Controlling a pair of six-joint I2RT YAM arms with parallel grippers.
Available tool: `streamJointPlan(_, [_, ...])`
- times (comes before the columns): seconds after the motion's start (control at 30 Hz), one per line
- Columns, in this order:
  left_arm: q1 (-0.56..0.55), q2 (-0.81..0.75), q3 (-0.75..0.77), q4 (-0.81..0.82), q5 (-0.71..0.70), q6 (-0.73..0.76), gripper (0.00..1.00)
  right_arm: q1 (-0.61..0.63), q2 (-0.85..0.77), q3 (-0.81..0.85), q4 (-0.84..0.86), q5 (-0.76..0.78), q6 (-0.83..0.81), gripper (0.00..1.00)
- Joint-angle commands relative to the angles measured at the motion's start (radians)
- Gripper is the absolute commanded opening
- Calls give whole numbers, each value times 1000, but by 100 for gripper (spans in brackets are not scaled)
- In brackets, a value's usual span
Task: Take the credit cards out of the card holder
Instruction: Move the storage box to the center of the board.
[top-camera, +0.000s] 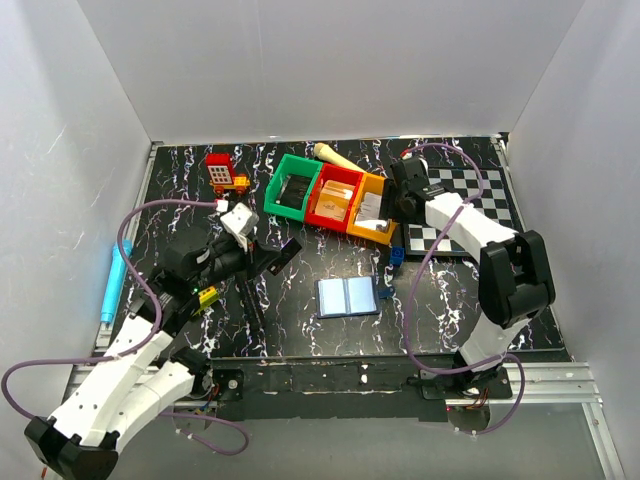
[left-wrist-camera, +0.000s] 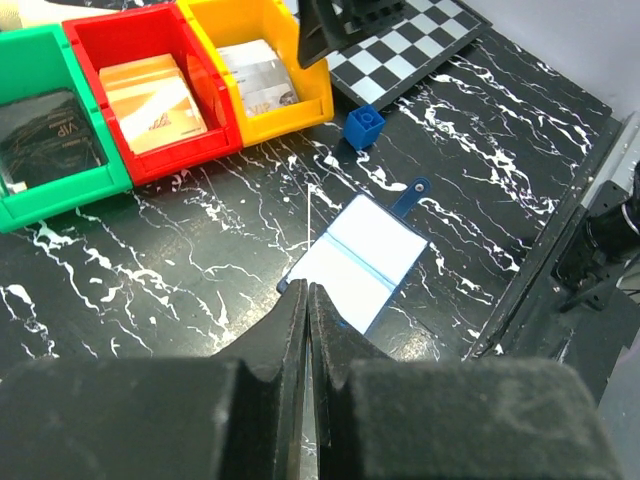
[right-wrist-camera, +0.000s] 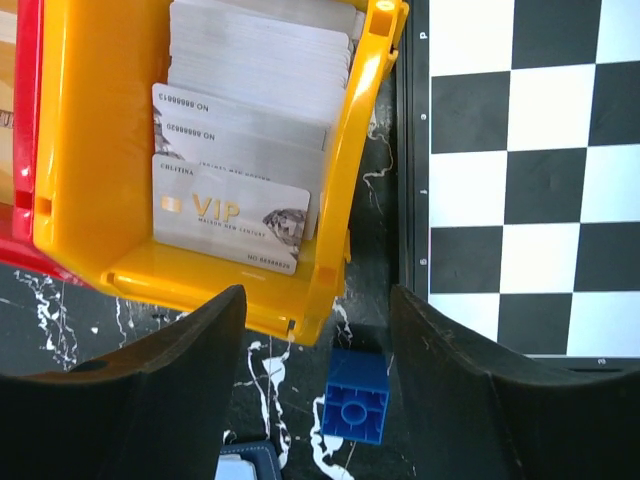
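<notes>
Because the card holder (top-camera: 348, 297) lies opened flat on the counter (top-camera: 300, 330) between the two arms, pale inside up, the coming move turns on how it sits from each set of jaws. Seen from above, its wide span runs left to right and its fold points away from the bases. The left arm (top-camera: 130, 352) reaches in from the left; its wrist view shows the left jaws pressed together on a thin black card, tips just short of the holder's near corner, with the holder ahead and slightly right of them and its fold slanting across their line. The right arm (top-camera: 470, 228) is farther up the counter: the right jaws are spread wide and empty over the near corner of the yellow bin (right-wrist-camera: 340, 200), the small blue block (right-wrist-camera: 357, 397) showing in the gap between them, and only a dark corner of the holder peeks in at the bottom edge of that view, back toward the arm's base. Cards (right-wrist-camera: 232, 215) lie stacked in the yellow bin; whether any sit in the holder's pockets I cannot tell. By my reading the left jaws are nearer and better aimed, though they would need to part and turn to meet an edge.
</notes>
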Motion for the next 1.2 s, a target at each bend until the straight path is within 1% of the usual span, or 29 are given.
streamJointPlan(0.0, [-2,-40,-11,13,57,61,0,-13,41,66,-17,-5,-26,65])
streamJointPlan(0.27, [-2,-29,-6,11,101,66,0,-16,69,54,-9,-51,-86,49])
streamJointPlan(0.43, [-2,-22,-10,11,167,81,0,-14,62,25,-2,-75,-119,30])
streamJointPlan(0.63, [0,-20,-11,19,227,138,0,-13,36,-24,12,-121,-162,20])
streamJointPlan(0.7, [-2,-19,-14,26,240,141,0,-11,24,-46,20,-149,-181,14])
streamJointPlan(0.87, [-2,-15,-26,57,278,130,0,4,-6,-102,26,-156,-244,4])
streamJointPlan(0.93, [-2,-11,-28,63,279,130,0,10,-20,-118,26,-158,-262,1])
streamJointPlan(1.17, [-2,0,-31,86,283,135,0,61,-37,-130,-18,-147,-317,1])
